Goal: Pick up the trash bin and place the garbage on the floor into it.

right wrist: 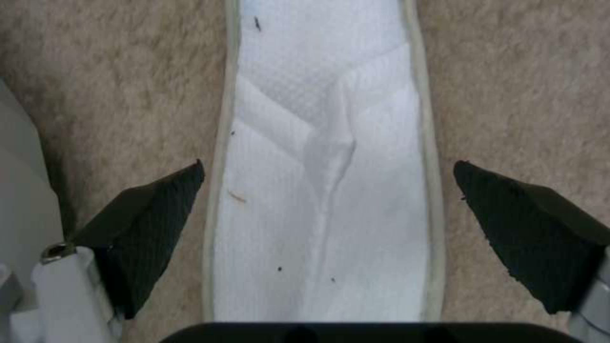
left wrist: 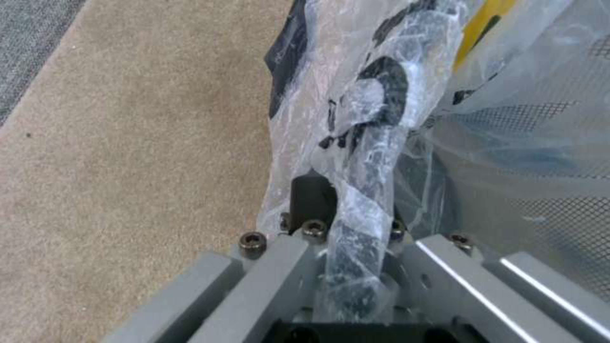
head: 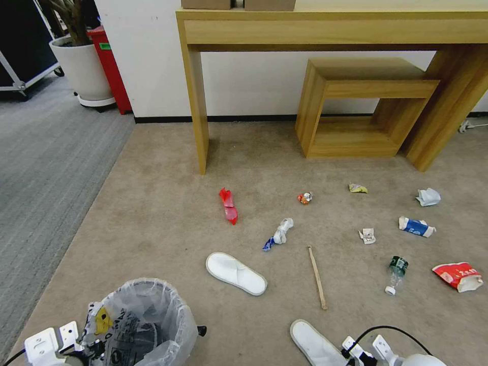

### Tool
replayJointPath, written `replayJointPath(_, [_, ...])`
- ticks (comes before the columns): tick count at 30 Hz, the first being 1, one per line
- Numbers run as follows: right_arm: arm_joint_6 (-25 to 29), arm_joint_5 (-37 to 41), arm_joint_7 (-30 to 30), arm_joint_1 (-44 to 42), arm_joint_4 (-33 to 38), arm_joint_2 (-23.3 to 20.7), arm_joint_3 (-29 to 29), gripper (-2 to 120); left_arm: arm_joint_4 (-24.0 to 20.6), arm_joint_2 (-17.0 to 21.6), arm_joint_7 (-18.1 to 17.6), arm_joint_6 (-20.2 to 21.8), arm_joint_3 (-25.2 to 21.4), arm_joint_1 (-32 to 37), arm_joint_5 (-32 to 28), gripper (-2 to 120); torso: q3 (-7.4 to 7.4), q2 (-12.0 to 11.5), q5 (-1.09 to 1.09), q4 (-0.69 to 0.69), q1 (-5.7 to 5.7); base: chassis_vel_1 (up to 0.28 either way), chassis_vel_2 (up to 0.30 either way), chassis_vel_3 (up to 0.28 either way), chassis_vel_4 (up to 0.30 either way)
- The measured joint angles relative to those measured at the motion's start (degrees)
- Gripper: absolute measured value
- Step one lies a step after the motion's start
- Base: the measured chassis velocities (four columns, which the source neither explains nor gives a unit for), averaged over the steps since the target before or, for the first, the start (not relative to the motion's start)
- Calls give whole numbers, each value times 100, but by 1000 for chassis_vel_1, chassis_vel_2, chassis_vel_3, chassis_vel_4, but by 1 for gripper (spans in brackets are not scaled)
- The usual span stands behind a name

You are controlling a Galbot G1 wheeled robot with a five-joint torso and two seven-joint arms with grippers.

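The trash bin, round and lined with a crinkled clear bag, stands at the lower left on the beige floor. My left gripper is shut on its bag-covered rim. My right gripper hangs open just above a white slipper, one black finger on each side of it, apart from it. This slipper lies at the bottom edge; a second slipper lies beyond. The garbage also includes a red wrapper, a wooden stick, a bottle and a blue-white carton.
A wooden desk leg and a low wooden stool stand at the back by the wall. Grey ribbed carpet runs along the left, with a plant pot and a red bin behind it.
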Motion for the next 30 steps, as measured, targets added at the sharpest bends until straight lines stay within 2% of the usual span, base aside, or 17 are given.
replayJointPath(3, [14,9,23,-1,-2,5,6,98,11,7,-1,-3,23,-9,12,0,0,0,1,0,0,0,0,0,0])
replayJointPath(6, [24,12,43,-12,-16,20,14,84,8,8,2,-5,47,-9,31,0,0,0,0,0,0,0,0,0,0])
replayJointPath(9, [24,14,68,-19,-29,43,9,79,4,8,7,-6,49,-4,39,0,0,0,-1,0,0,0,0,0,0])
replayJointPath(20, [61,2,98,-39,-51,108,-1,73,-54,-63,71,-21,107,85,208,0,1,0,-1,0,0,0,0,0,0])
replayJointPath(25, [64,4,140,-64,-9,104,32,61,-66,-87,93,-26,142,96,277,0,0,0,-1,0,0,0,0,0,0])
replayJointPath(30, [79,7,123,-77,23,75,55,41,-102,-128,154,-32,185,140,405,0,1,0,-2,0,0,0,0,0,0])
